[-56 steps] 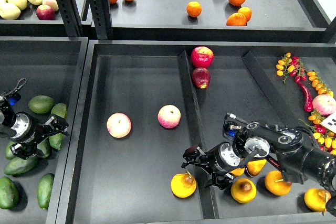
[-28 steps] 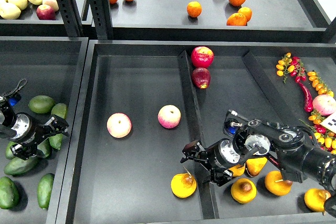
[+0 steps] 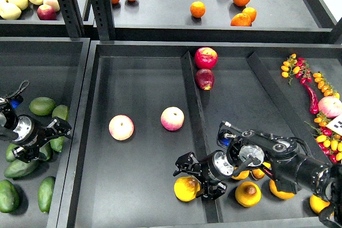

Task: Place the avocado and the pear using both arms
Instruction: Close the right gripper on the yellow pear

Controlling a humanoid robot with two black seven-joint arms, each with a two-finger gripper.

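The pear [image 3: 184, 189], golden-yellow with a brown patch, lies at the front right of the middle tray [image 3: 144, 185], beside the divider. My right gripper [image 3: 195, 178] reaches over the divider, open, with its prongs spread against the pear's upper right side. My left gripper [image 3: 49, 140] is open in the left bin, its prongs astride a green fruit [image 3: 56, 144]. No very dark avocado shows clearly; it may be hidden among the green fruits or behind the gripper.
Two pink-yellow apples [image 3: 121, 127] [image 3: 172, 118] lie in the middle tray. Several more yellow pears [image 3: 248, 194] sit under my right arm. Green mango-like fruits [image 3: 20, 168] fill the left bin. Red apples [image 3: 206, 57], chillies [image 3: 312, 97] and upper-shelf oranges [image 3: 197, 9] lie beyond.
My right gripper has moved left and down across the divider onto the pear's side. My left gripper has barely shifted.
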